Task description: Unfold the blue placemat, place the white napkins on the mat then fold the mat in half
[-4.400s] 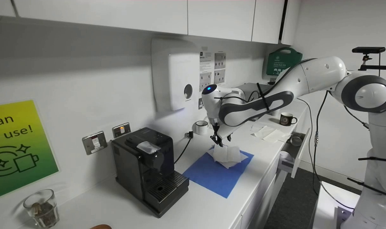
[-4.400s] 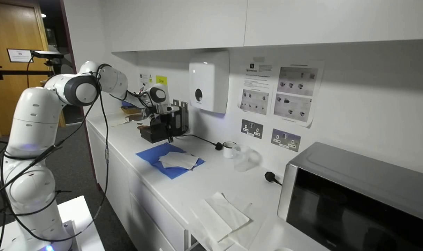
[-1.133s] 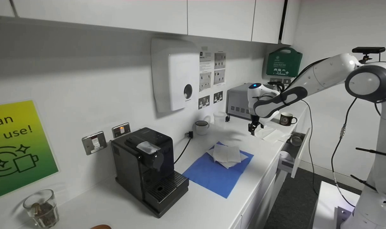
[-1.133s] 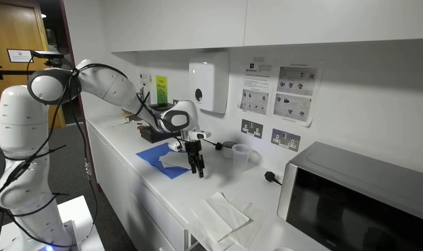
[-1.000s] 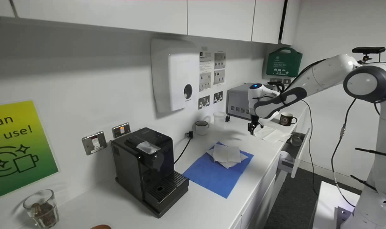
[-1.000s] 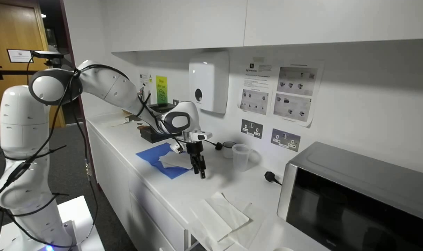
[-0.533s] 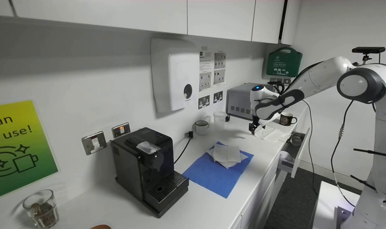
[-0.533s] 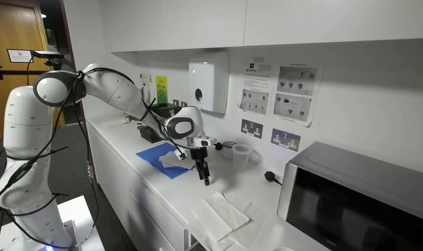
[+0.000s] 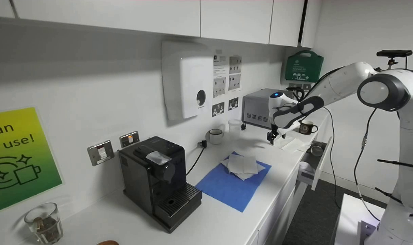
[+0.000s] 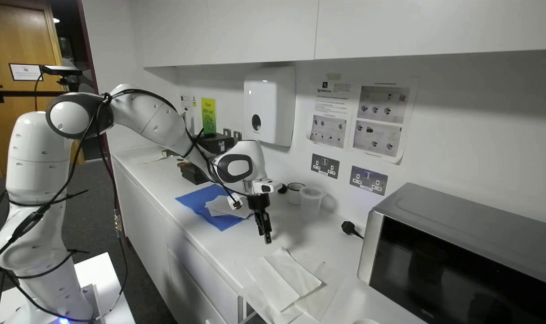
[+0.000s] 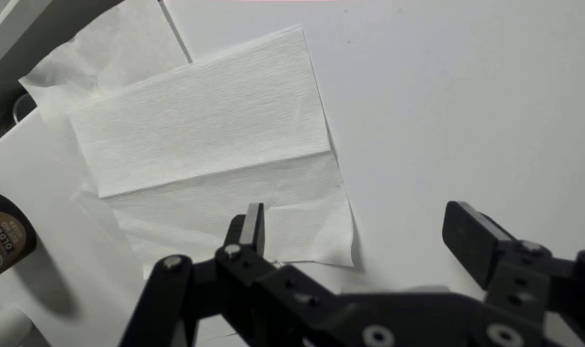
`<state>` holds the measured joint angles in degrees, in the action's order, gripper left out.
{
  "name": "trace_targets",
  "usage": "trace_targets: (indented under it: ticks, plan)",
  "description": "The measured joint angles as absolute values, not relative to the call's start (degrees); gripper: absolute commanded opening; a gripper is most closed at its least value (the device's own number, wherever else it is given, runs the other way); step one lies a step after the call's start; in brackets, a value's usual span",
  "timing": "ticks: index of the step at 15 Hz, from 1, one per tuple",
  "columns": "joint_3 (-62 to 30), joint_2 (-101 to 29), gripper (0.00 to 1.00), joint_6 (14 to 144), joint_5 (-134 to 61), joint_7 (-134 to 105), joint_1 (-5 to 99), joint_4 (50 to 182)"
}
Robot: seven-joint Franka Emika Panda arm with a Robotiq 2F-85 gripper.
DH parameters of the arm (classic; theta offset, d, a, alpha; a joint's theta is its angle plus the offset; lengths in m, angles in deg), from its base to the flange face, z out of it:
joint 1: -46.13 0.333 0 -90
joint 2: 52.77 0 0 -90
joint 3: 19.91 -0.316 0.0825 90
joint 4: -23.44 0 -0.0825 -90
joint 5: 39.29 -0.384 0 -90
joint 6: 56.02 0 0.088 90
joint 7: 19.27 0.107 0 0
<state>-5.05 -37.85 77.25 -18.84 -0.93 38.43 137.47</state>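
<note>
Fingers [image 11: 470, 236] spread wide apart, nothing held, pointing down over the bench [image 9: 223, 224]. Loose white napkins [image 11: 200, 125] lie mostly left of and beyond the fingers in the wrist view; left-hand finger overlaps the near part of the sheets in that view, right-hand one is over bare bench. In both exterior views the loose napkins are just beside the fingers; can't tell how big the gap below is. One crumpled sheet runs past the bench edge by the pulled-out drawer [image 9: 321, 166].

Blue placemat [image 9: 223, 190] lies flat near the black coffee machine [image 9: 155, 183]; fingers are between it and the loose napkins. White napkin stack [image 9: 243, 166] on the mat, sheets at differing angles, at the end nearer the fingers. Dark mug [image 9: 308, 127] near the loose napkins. Dark-rimmed white mug [image 10: 295, 194] and clear plastic jug [image 10: 310, 204] on the far side by the wall. Microwave [image 10: 462, 252] at right in an exterior view.
</note>
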Motion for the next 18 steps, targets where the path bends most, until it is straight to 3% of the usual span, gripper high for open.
trace_targets:
  ticks: [18]
  plan:
    - [-5.18, -36.99, 1.00, 77.23, -18.82, -0.80, 38.72, 137.39]
